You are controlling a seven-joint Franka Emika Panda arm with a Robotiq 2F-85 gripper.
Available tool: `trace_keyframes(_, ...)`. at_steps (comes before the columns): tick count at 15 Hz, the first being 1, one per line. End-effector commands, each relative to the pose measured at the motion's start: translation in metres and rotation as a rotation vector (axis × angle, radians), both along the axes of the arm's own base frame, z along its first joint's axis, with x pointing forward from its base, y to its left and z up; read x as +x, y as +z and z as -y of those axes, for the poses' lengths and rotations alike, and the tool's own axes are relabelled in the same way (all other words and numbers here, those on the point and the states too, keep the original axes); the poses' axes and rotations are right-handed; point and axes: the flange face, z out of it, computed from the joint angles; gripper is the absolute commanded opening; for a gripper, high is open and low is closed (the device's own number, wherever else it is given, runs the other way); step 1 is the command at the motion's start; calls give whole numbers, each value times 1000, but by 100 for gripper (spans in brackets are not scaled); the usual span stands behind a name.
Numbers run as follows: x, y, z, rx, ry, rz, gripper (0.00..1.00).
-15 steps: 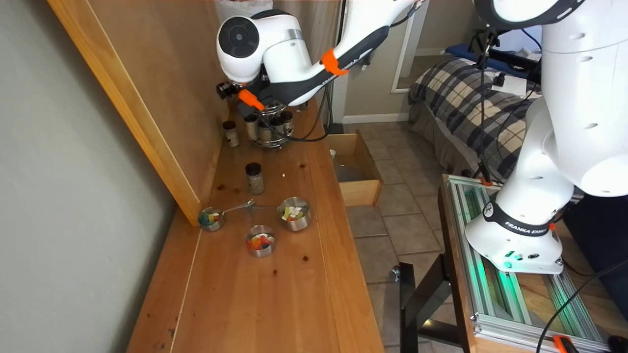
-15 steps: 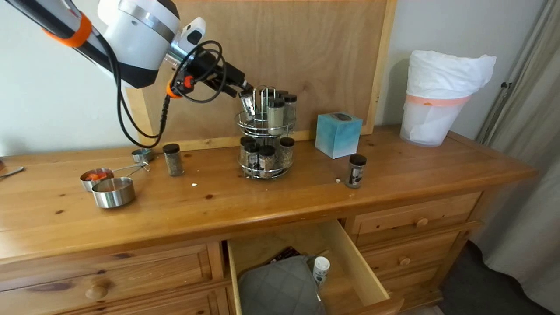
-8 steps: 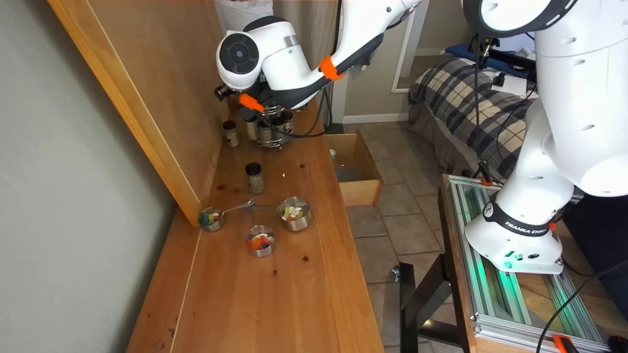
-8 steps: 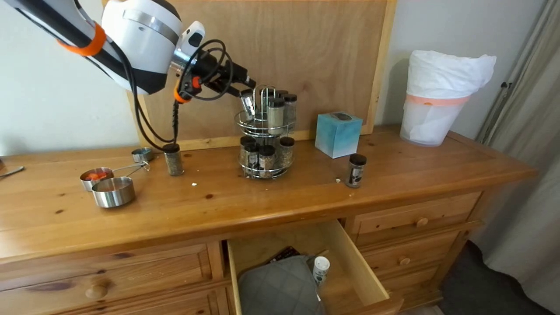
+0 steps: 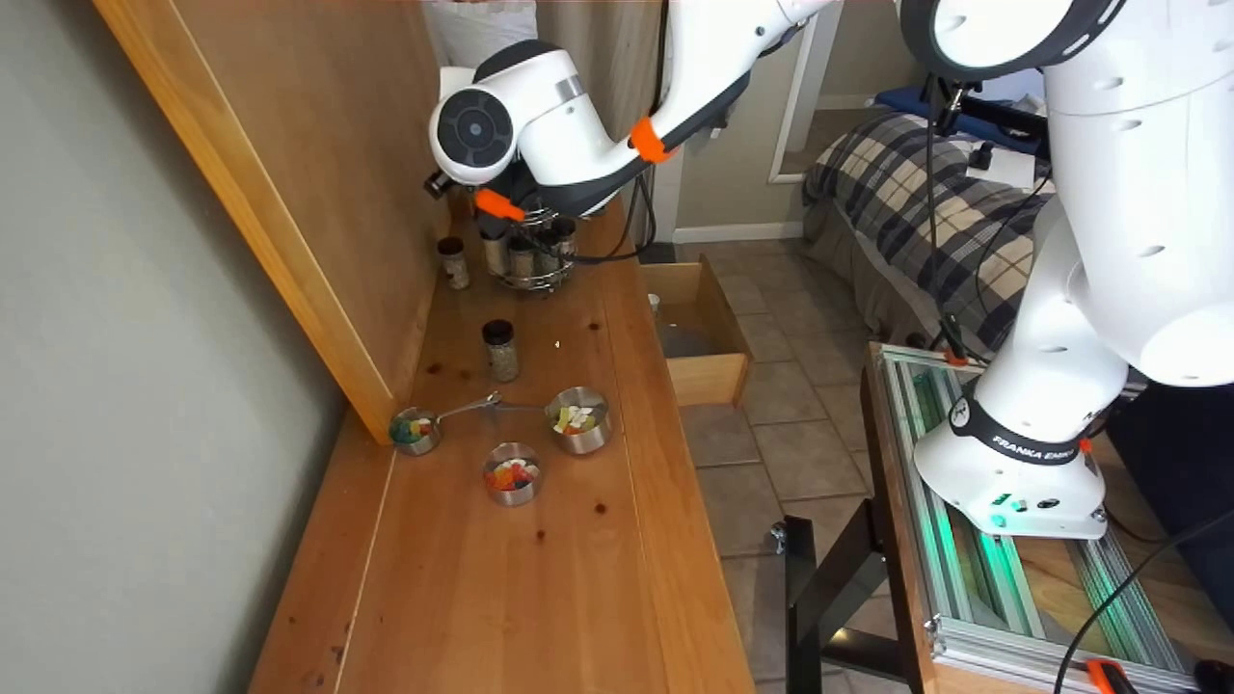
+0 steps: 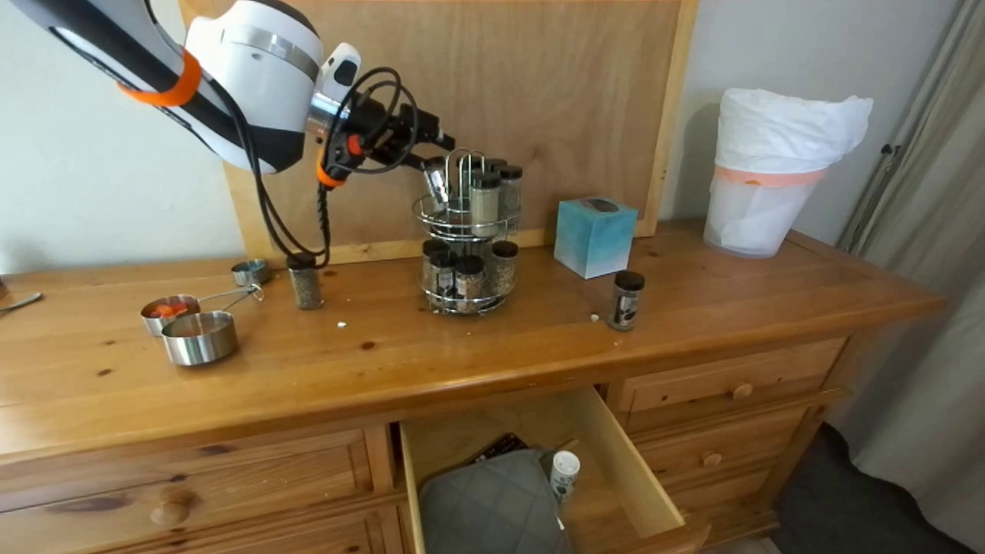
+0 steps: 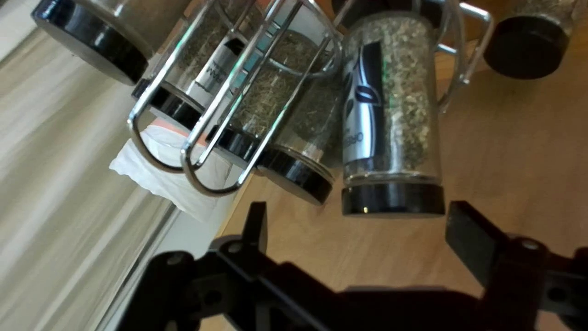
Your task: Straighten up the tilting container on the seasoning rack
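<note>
Wrist view, lower half: the gripper has its fingers well apart, the black lid of the tilting jar showing between the tips. The finger at frame right all but meets that lid, contact unclear, against a wide gap at left, so closing off-centre could shove the jar sideways; a shallow hold on the lid alone might slip. Too hard a tug may shift the seasoning rack, mid-frame in an exterior view, its upper tier carrying the jar, top leaning left. Left of it, a slack cable hangs at a loose jar and could topple it. The arm slopes in from the upper left there, pitching the gripper down and right.
</note>
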Motion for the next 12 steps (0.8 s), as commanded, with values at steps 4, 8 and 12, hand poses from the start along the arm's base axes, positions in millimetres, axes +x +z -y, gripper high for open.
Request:
trace_keyframes(4,-2,2,5,-60,-58,-36,100)
trace_keyframes(8,-3,4,6,-85,-80,-45,100)
trace_keyframes(12,-4,9,7,-94,-92,-45,100)
